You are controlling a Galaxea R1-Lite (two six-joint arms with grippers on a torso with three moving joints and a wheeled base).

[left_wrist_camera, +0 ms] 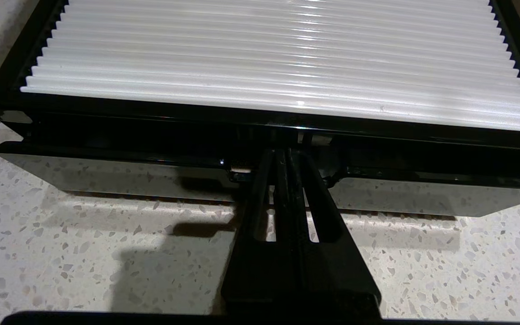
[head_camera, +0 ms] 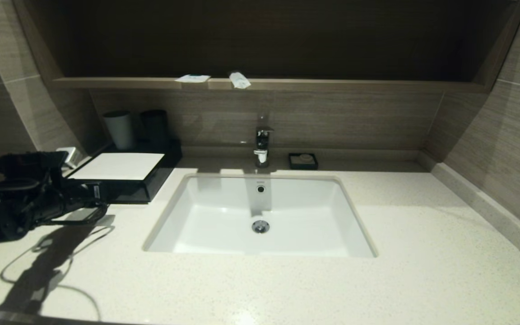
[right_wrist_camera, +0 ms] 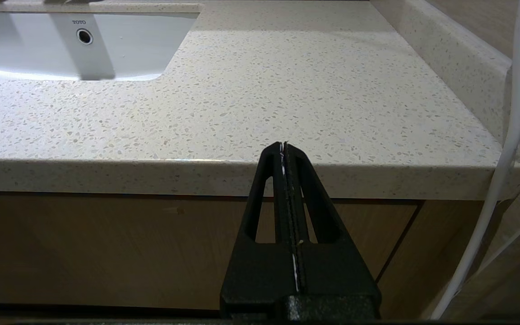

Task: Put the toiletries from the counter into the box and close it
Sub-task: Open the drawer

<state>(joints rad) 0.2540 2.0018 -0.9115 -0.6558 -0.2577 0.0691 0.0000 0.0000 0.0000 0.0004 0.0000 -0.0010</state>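
We see our left tool (left_wrist_camera: pixel 285 155) pressed together, its black fingertips reaching into the notch at the middle of the drawer front of the low glossy black rectangular box (left_wrist_camera: pixel 120 122). Whether the tips grip the drawer's edge or only touch it, we cannot tell. In the left wrist view the box's ribbed white top panel (left_wrist_camera: pixel 282 49) fills the upper part, and the drawer front stands a little out from the box body above the speckled pale stone worktop (left_wrist_camera: pixel 84 253).

From the head view, our left arm comes in low from the left, and the box (head_camera: pixel 151 180) sits at the back left of the worktop (head_camera: pixel 422 253), just left of the white rectangular sink (head_camera: pixel 260 216). Behind the box stand a white cup (head_camera: pixel 119 129) and a dark cup (head_camera: pixel 155 128), side by side.

The two toiletries lie on the long brown wood-grain ledge (head_camera: pixel 355 85) high on the back wall, well apart from the box: a flat white squarish sachet (head_camera: pixel 192 78) and, just to its right, a narrow white tube-like pouch (head_camera: pixel 239 80). Below them a chrome tap (head_camera: pixel 262 145) stands over the sink, with a small black square soap dish (head_camera: pixel 303 160) near its right.

Our right tool (right_wrist_camera: pixel 285 146) hangs in front of the worktop's front edge, a little higher than it, fingers together and holding nothing. A white cable (right_wrist_camera: pixel 508 149) runs down beside it.
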